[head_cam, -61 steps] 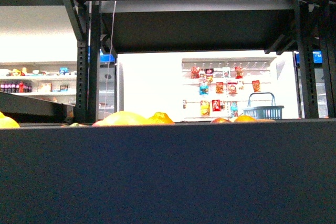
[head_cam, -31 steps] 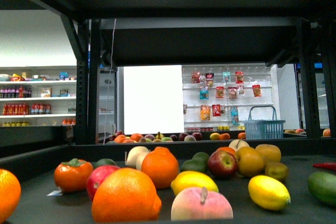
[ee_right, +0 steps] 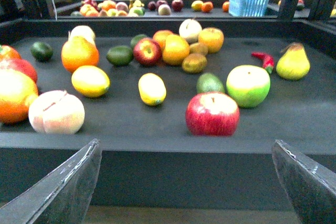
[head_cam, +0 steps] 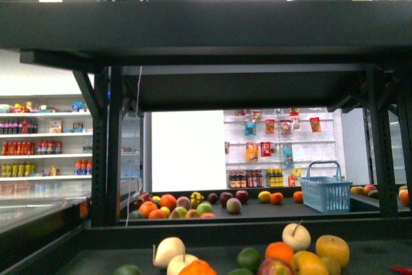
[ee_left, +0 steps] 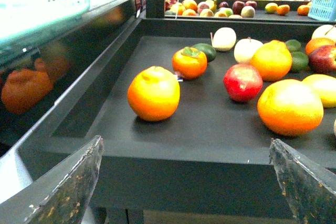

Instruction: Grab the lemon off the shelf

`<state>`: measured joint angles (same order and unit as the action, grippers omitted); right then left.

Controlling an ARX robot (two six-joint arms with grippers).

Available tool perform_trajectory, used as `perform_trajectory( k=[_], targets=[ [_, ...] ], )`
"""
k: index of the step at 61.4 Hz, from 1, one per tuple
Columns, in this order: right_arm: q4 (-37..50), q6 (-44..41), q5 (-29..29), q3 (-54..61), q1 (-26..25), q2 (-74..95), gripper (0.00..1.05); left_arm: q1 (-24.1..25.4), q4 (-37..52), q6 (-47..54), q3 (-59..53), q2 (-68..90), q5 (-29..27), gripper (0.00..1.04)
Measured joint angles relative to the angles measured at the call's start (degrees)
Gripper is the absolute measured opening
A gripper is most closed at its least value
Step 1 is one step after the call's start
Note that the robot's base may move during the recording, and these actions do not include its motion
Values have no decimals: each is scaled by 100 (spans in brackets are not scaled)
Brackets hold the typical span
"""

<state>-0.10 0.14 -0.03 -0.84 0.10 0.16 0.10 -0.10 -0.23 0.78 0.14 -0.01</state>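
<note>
The lemon (ee_right: 152, 88), a smooth bright yellow oval, lies on the dark shelf board (ee_right: 157, 129) in the right wrist view, left of a red apple (ee_right: 212, 113). A rounder yellow fruit (ee_right: 90, 81) lies further left; its edge also shows in the left wrist view as a yellow fruit (ee_left: 321, 88). My right gripper (ee_right: 186, 142) is open in front of the shelf's front edge, short of the fruit. My left gripper (ee_left: 185, 142) is open too, before the same edge near a large orange (ee_left: 153, 93). The front view cuts the lemon off below.
Many fruits crowd the board: a green apple (ee_right: 248, 85), a pear (ee_right: 292, 62), a red chilli (ee_right: 263, 59), a peach (ee_right: 56, 112), oranges (ee_left: 290, 106). An upper shelf board (head_cam: 206, 30) hangs overhead, with upright posts (head_cam: 106, 152) at the sides. A blue basket (head_cam: 325, 191) stands on the rack behind.
The front view has risen: first the shelf's front edge filled it, then the fruit lay in full view, now the upper board and ceiling lights show and the near fruit are cut off below.
</note>
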Motion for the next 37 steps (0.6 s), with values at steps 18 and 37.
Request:
perform_trajectory(
  k=[18,37],
  targets=[
    [0,4,2,0,0,0,97,0,0,2,0,0,2,97],
    [0,0,0,0,0,0,97,0,0,2,0,0,2,97]
  ],
)
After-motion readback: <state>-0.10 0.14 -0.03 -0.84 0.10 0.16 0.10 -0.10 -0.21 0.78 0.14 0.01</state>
